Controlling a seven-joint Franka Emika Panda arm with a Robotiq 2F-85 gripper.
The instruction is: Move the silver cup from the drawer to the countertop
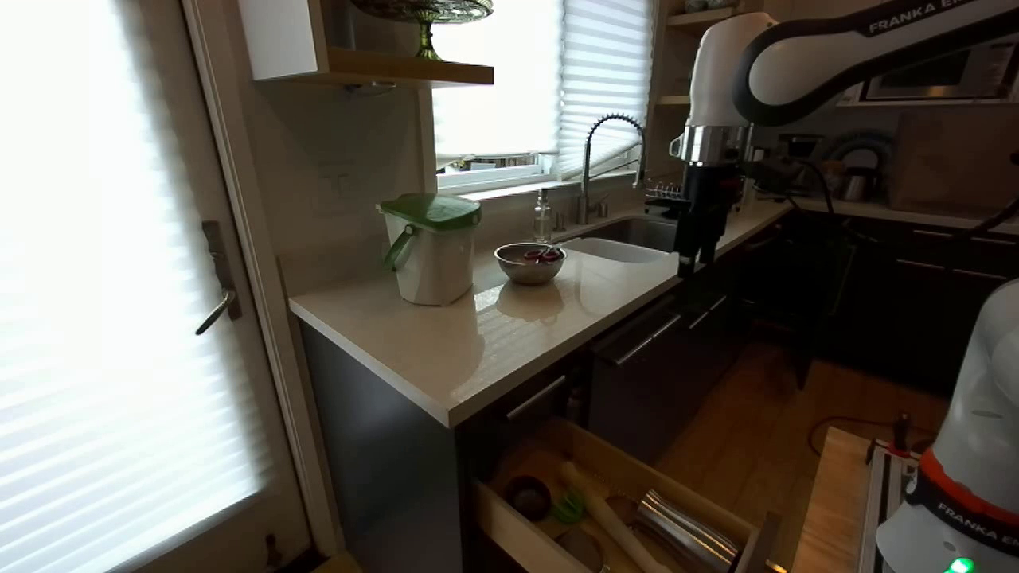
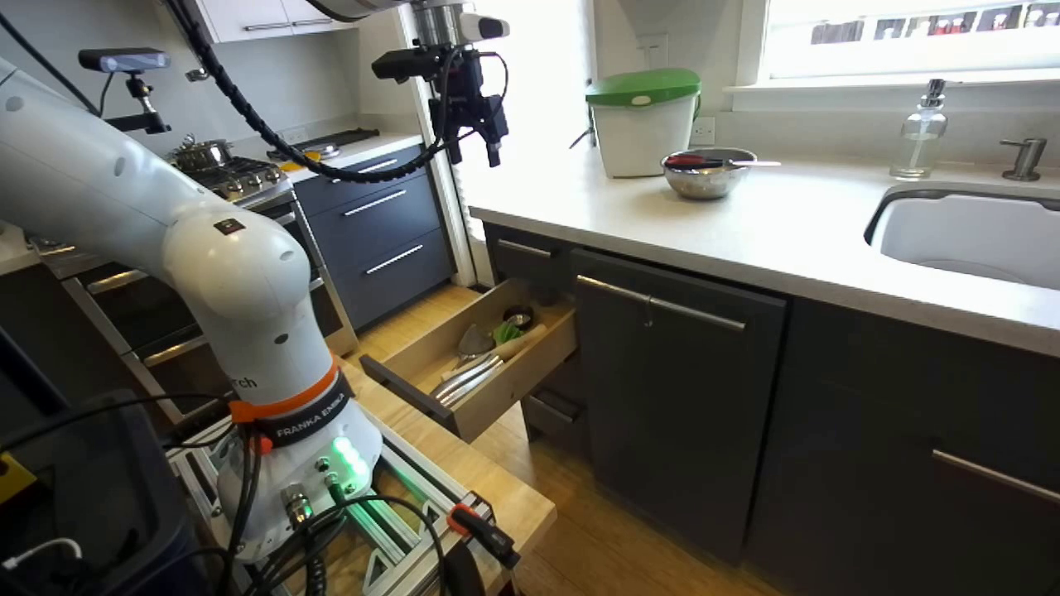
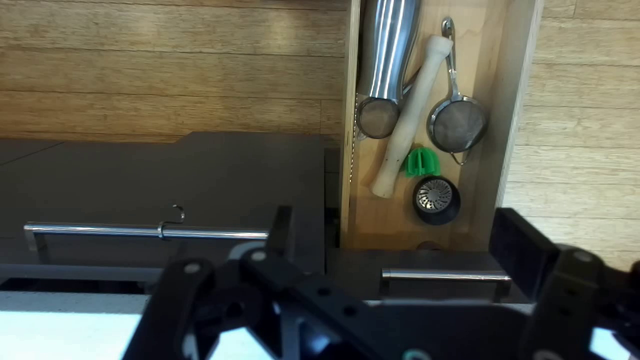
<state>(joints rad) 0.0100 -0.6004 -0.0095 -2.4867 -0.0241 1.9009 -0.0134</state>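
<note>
In both exterior views, daylight burned nearly white at the window (image 1: pixel 497 95) behind the back edge of the bench (image 1: pixel 382 326) and the door (image 1: pixel 95 278) beyond its end edge. In an exterior view, reflections shone toward the near corner; the drawer (image 1: pixel 509 521) lay dim below. In the wrist view, the gripper (image 3: pixel 395 215) was dark, blurred.
</note>
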